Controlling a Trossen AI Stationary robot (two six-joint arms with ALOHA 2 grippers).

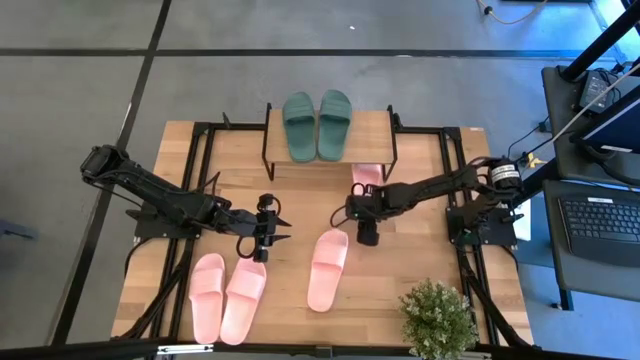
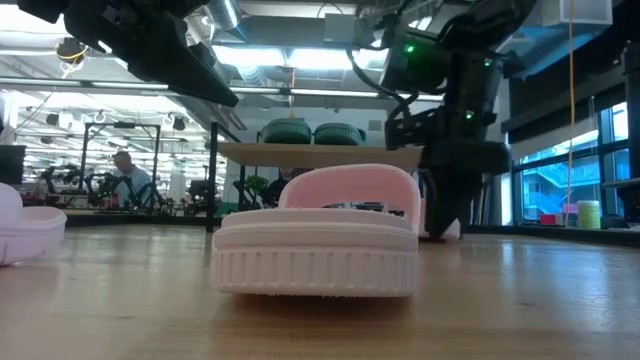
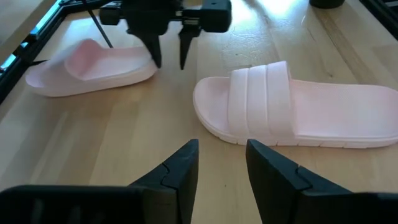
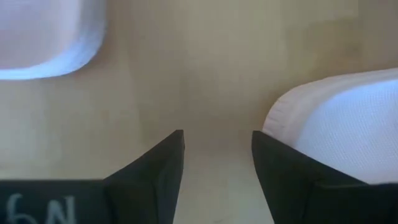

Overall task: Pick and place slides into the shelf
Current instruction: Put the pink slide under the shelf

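Observation:
A dark green pair of slides (image 1: 317,125) lies on top of the shelf (image 1: 375,128) at the table's far side. One pink slide (image 1: 367,175) lies just in front of the shelf, another (image 1: 327,268) lies mid-table, and a pink pair (image 1: 225,298) lies near left. My right gripper (image 1: 368,238) points steeply down between the two single pink slides, open, over bare wood (image 4: 217,112); the slide by the shelf lies just beside one finger. My left gripper (image 1: 284,230) hovers open left of centre, with nothing between its fingers (image 3: 221,168).
A potted plant (image 1: 437,318) stands at the table's near right corner. Black frame rails (image 1: 200,170) run along the left and right sides. Bare wood lies between the two grippers and in front of the shelf's left half.

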